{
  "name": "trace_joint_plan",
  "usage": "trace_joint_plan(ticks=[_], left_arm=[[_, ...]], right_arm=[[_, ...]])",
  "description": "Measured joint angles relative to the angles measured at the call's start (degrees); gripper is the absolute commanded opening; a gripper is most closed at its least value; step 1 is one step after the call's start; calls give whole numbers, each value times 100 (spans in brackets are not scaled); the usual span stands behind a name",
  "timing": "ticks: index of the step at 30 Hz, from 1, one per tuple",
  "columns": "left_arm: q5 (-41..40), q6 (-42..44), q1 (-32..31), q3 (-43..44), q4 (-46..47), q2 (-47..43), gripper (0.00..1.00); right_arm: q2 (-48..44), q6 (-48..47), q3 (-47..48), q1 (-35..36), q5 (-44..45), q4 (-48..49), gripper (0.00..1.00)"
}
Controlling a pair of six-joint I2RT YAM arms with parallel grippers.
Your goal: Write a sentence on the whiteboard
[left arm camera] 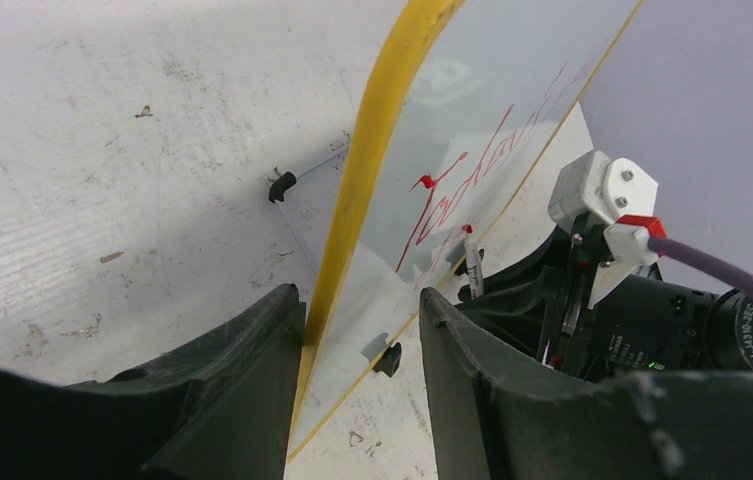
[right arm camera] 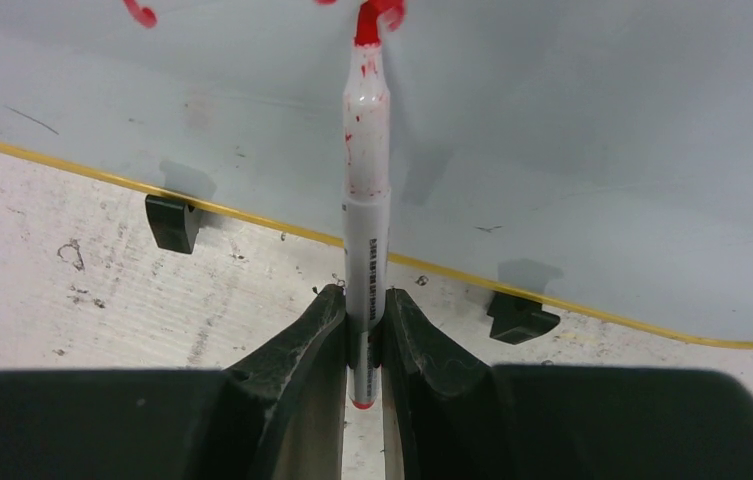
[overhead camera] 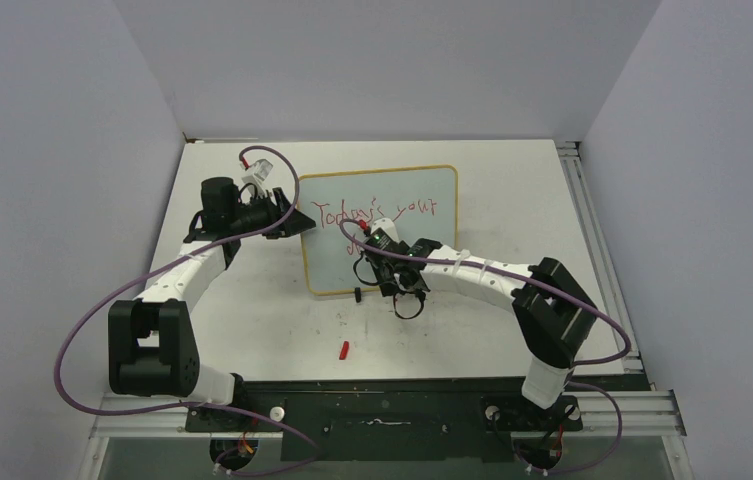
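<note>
both arms white with black joints, black tools, purple cables

right pincer clamped on marker | red tip against whiteboard | two black clip feet under yellow frame

Robotics lab cell: bare white walls, scuffed table, aluminium rails.

sentence lower line hidden behind right end effector, small red item unidentifiable
</note>
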Motion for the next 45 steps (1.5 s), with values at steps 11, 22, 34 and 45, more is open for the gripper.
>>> trace_joint_plan(ticks=[11, 22, 34, 45], left_arm=[[7, -7, 0, 0, 0, 0, 44], [7, -22, 0, 0, 0, -9, 44], [7, -24, 0, 0, 0, -15, 44], [11, -24, 0, 0, 2, -20, 44]], right_arm=[[179, 149, -170, 293, -179, 133, 5], [271, 179, -184, 516, -251, 160, 5], [-345, 229, -125, 573, 162, -372, 5], [-568, 149, -269, 15, 214, -400, 5]])
